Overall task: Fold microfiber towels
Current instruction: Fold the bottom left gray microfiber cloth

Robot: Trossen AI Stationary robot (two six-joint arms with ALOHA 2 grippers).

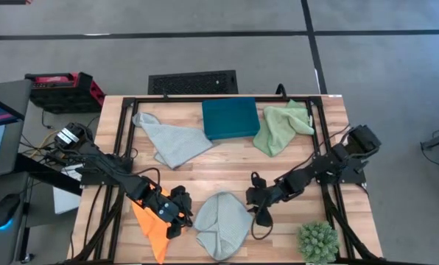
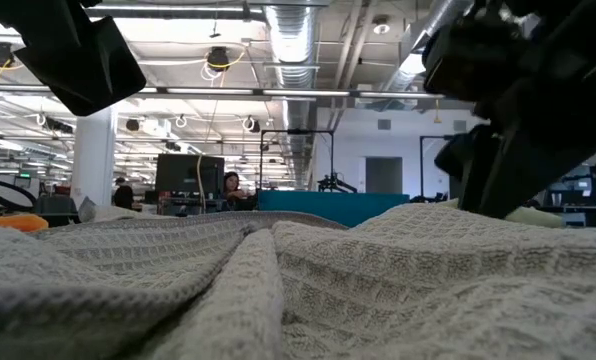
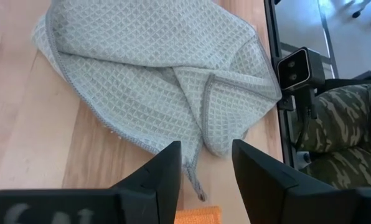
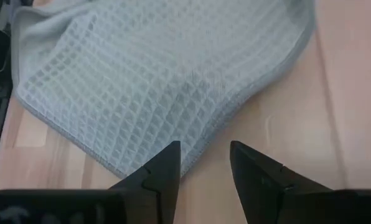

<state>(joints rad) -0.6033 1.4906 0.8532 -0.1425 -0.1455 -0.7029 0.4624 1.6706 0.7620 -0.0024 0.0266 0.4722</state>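
While both arms flank the crumpled blue-grey towel at 6 o'clock on the table, I see left gripper and right gripper parted, holding nothing, just beside its edges.

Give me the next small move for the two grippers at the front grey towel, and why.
Probably lower both onto its edges and close. The left gripper and right gripper are open and empty, flanking the crumpled blue-grey towel, its hems just ahead of each. Nothing is pinched yet, so no fold can start.
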